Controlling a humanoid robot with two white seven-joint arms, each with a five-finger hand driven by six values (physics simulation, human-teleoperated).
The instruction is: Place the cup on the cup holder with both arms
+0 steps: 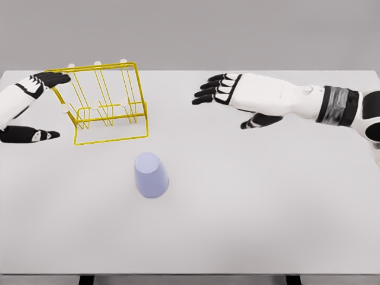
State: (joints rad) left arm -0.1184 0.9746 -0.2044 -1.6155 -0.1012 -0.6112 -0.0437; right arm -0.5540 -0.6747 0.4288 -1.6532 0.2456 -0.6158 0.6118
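The cup holder [110, 101] is braced at its edge by the left hand [37, 107]; the right hand [228, 95] is held spread wide, empty, well apart from the cup [151, 174] on the counter [267, 208].

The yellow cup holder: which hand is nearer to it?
Left. The left hand is at the yellow cup holder's left end, fingers at its top frame. The right hand hovers open, well off to the holder's right.

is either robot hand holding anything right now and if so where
The left robot hand touches the yellow cup holder at its top left corner. The right robot hand holds nothing.
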